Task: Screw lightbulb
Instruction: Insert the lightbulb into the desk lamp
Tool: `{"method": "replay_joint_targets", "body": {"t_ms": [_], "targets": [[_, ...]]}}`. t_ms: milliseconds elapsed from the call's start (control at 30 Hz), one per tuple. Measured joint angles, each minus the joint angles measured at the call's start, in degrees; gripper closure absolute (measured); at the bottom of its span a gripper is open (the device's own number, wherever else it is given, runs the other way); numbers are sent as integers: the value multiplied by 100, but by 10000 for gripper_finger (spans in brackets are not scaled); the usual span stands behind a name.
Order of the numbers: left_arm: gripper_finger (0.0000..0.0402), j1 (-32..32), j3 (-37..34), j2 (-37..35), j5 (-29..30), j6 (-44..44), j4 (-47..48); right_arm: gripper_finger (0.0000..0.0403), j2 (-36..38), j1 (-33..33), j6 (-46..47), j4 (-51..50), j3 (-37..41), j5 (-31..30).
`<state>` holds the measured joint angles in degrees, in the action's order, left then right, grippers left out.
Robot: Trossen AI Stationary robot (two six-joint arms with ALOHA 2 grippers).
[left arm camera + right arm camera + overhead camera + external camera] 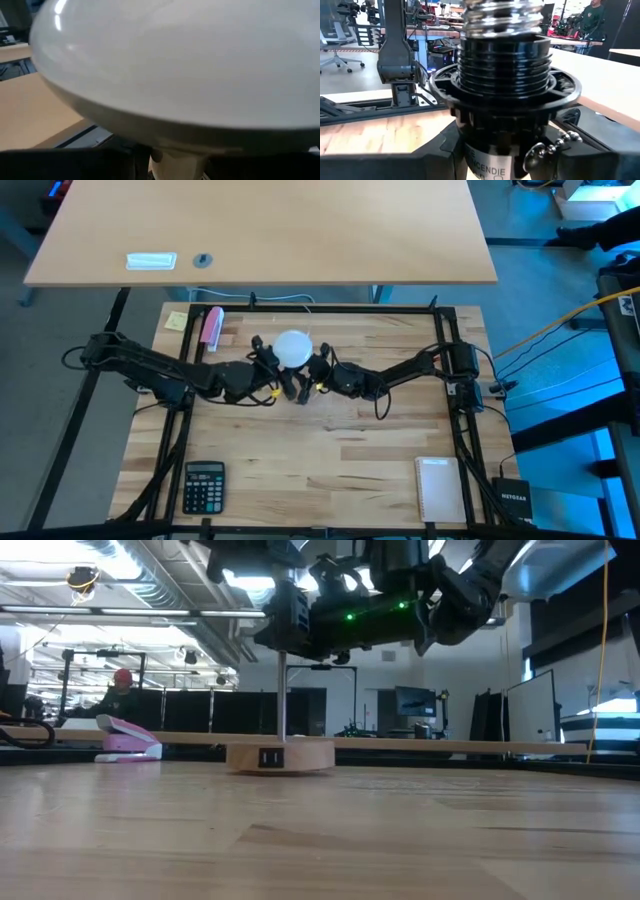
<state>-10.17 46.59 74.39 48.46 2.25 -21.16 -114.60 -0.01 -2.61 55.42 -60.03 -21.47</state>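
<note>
The lightbulb sits near the middle of the far half of the table, its white globe facing up in the high view, with both arms converging on it from either side. The left gripper reaches in from the left and lies right against the globe's left edge; the left wrist view is almost filled by the frosted globe tapering to its pale neck, with the dark fingers low on either side of that neck. They look closed around the neck, though the view is too crowded to be sure of contact.

The right gripper comes in from the right, just below and beside the bulb. Its wrist view shows a black ribbed socket close up, a metal screw thread entering its top and a beaded pull chain hanging at its side; the fingers sit snug against the socket's lower body, holding it.

In the low view both grippers hang above a round wooden disc that rests on the table, a thin metal rod rising from it toward the arms.

A pink stapler lies towards the far left corner, a calculator at the near left and a notebook at the near right.
</note>
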Motion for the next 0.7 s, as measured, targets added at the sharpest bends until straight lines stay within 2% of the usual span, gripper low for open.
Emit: {"method": "replay_joint_targets", "body": {"t_ms": [367, 700], "targets": [[261, 92, 7, 0, 15, 492, 563, 258, 2, -4, 79, 22, -2, 160], [261, 92, 14, -11, -163, 470, 481, 258, 120, 23, 89, 105, 8, 478]]}}
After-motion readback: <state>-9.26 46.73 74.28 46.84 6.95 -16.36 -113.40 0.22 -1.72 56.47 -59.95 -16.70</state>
